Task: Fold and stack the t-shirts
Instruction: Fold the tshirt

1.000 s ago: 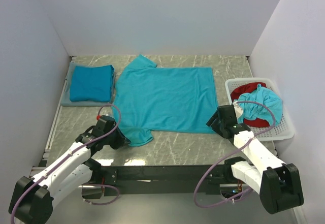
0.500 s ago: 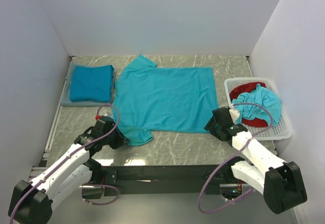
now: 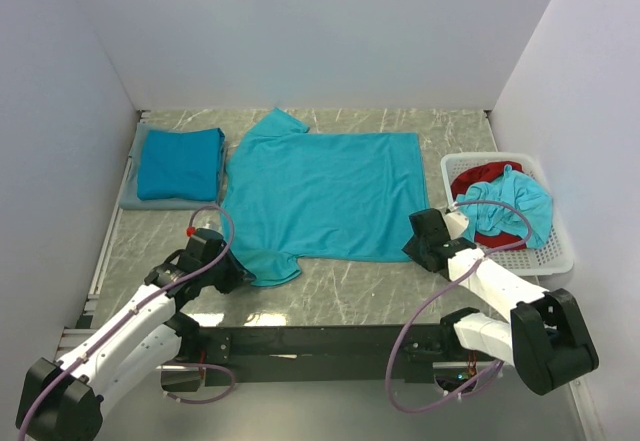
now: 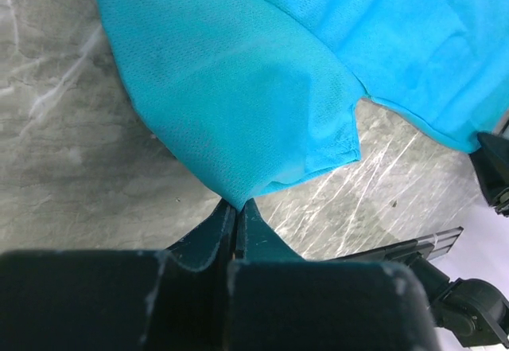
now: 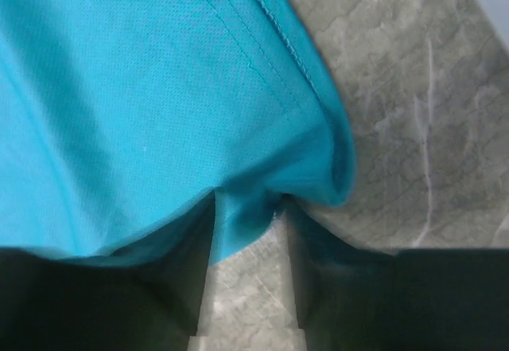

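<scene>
A teal t-shirt point(image 3: 320, 191) lies spread flat in the middle of the table. My left gripper point(image 3: 240, 273) is shut on the edge of its near-left sleeve point(image 4: 238, 112), with the cloth pinched at the fingertips point(image 4: 237, 204). My right gripper point(image 3: 418, 243) sits at the shirt's near-right hem corner point(image 5: 159, 88). Its jaws stand apart, and a fold of the hem is bunched between the fingers point(image 5: 248, 208). A folded teal t-shirt point(image 3: 180, 161) rests at the far left. Another teal t-shirt point(image 3: 515, 206) is crumpled in the basket.
The folded shirt lies on a grey mat point(image 3: 135, 199). A white lattice basket point(image 3: 560, 256) at the right holds a red garment point(image 3: 485, 173) under the crumpled shirt. White walls close in the left, back and right sides. Marble tabletop point(image 3: 350, 281) shows in front of the shirt.
My right gripper has stayed at the shirt's near-right corner, and its jaws have narrowed around the hem. The left gripper has stayed shut on the sleeve.
</scene>
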Robot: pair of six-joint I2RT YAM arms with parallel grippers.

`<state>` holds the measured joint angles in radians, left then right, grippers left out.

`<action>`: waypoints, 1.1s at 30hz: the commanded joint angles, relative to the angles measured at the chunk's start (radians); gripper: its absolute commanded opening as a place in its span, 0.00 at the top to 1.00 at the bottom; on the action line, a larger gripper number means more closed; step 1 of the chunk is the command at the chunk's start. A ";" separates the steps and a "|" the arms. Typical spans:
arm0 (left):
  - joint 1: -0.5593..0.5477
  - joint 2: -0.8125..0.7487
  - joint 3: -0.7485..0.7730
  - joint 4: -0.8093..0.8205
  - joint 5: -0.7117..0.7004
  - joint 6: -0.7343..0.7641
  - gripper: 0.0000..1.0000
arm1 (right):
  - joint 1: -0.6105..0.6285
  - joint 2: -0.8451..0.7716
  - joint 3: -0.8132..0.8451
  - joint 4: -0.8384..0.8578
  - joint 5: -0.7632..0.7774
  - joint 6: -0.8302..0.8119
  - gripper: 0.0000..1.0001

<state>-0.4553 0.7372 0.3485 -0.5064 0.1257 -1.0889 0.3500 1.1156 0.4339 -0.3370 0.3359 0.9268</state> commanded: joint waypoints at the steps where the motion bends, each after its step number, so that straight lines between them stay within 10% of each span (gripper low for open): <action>1: -0.003 -0.009 0.035 -0.012 -0.027 0.006 1.00 | 0.006 0.027 0.009 -0.025 0.029 0.021 0.64; 9: -0.003 -0.021 0.056 0.005 -0.032 0.006 1.00 | 0.006 -0.019 0.023 -0.071 0.026 -0.002 0.96; 33: 0.015 0.355 0.438 0.154 -0.107 0.118 1.00 | -0.020 0.142 0.425 -0.158 0.011 -0.180 0.98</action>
<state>-0.4519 1.0702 0.7071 -0.3977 0.0643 -1.0069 0.3439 1.2324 0.7876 -0.4873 0.3279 0.7826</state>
